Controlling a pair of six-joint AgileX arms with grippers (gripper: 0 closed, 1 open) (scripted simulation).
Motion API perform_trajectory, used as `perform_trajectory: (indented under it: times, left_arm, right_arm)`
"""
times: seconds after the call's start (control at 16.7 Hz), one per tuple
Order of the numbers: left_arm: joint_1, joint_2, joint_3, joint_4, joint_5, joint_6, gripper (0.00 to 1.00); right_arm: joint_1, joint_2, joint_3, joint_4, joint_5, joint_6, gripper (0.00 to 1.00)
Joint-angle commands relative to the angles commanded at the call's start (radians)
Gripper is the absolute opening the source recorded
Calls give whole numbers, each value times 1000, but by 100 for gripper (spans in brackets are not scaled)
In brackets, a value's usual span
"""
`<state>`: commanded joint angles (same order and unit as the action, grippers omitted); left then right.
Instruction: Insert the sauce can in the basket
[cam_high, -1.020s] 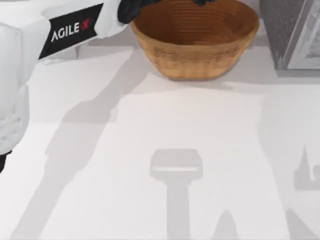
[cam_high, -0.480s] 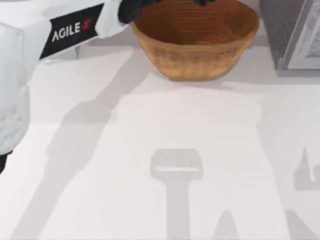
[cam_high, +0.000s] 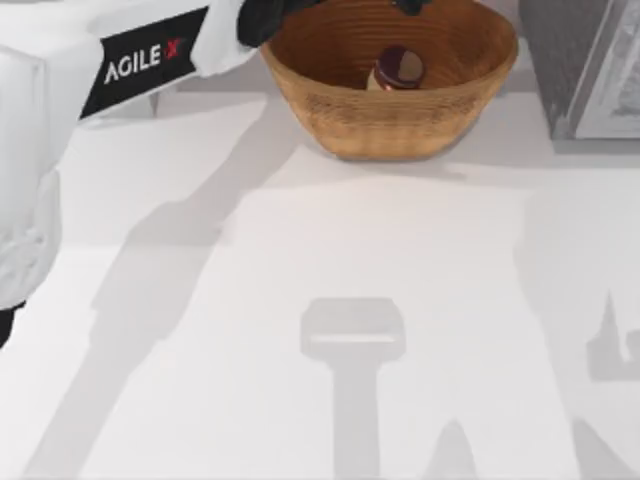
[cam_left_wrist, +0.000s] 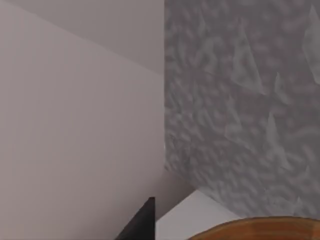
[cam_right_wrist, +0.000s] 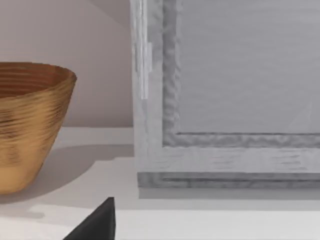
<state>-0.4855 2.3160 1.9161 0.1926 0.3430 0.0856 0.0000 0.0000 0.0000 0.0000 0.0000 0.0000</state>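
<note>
The tan woven basket (cam_high: 390, 110) stands at the back of the table, near the middle. The sauce can (cam_high: 398, 68) lies inside it, tilted, its maroon top and cream label showing, touched by no gripper. My left arm reaches in from the left over the basket's rim. The left gripper (cam_high: 405, 5) hangs above the basket at the picture's top edge, open and holding nothing. One of its dark fingertips (cam_left_wrist: 142, 225) shows in the left wrist view above the basket's rim (cam_left_wrist: 255, 229). The right gripper's fingertip (cam_right_wrist: 97, 225) sits low beside the basket (cam_right_wrist: 27, 125), and that gripper is open.
A grey textured framed box (cam_high: 585, 65) stands at the back right, close to the basket; it also rises in the right wrist view (cam_right_wrist: 225, 100). A pale wall runs behind. The white tabletop (cam_high: 330, 300) in front carries only shadows.
The sauce can has dropped out of the left gripper and now lies in the basket, which held nothing before. The arms have barely moved.
</note>
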Motion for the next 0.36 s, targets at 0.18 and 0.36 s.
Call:
perform_trajectory:
  times: [0.18, 0.36]
  left_arm:
    - [0, 0, 0, 0, 0, 0, 100]
    - [0, 0, 0, 0, 0, 0, 100]
  right_arm:
    - [0, 0, 0, 0, 0, 0, 100]
    - [0, 0, 0, 0, 0, 0, 100]
